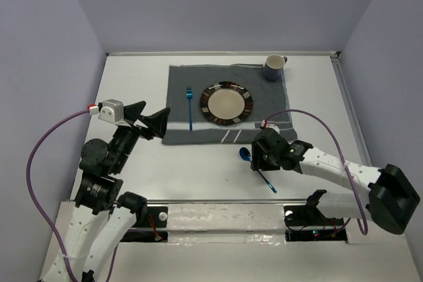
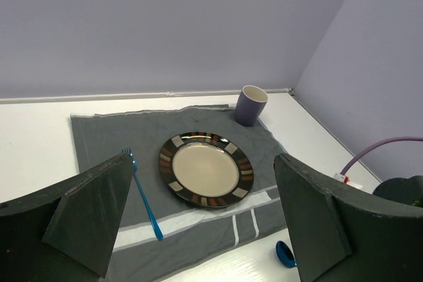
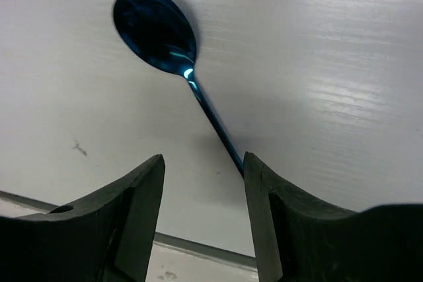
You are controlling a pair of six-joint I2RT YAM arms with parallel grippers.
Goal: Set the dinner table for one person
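The white dinner table [image 1: 132, 84] carries a grey striped placemat [image 1: 182, 80]. On the placemat lie a dark-rimmed plate [image 1: 227, 104], a blue fork [image 1: 190, 109] left of the plate, and a purple mug [image 1: 275, 67] at the far right corner. A blue spoon [image 1: 267, 181] lies on the bare table in front of the mat. My right gripper [image 1: 258, 158] is open, low over the spoon's handle [image 3: 210, 113], which runs under the right finger [image 3: 264, 189]. The spoon's bowl [image 3: 155, 31] lies beyond the tips. My left gripper [image 1: 149, 120] is open and empty, raised left of the mat.
The left wrist view shows the plate [image 2: 205, 170], fork [image 2: 143, 196], mug [image 2: 251, 105] and spoon bowl [image 2: 285, 253] between my open fingers [image 2: 92, 209]. Lilac walls close the table on three sides. A purple cable [image 1: 317, 123] loops over the right arm.
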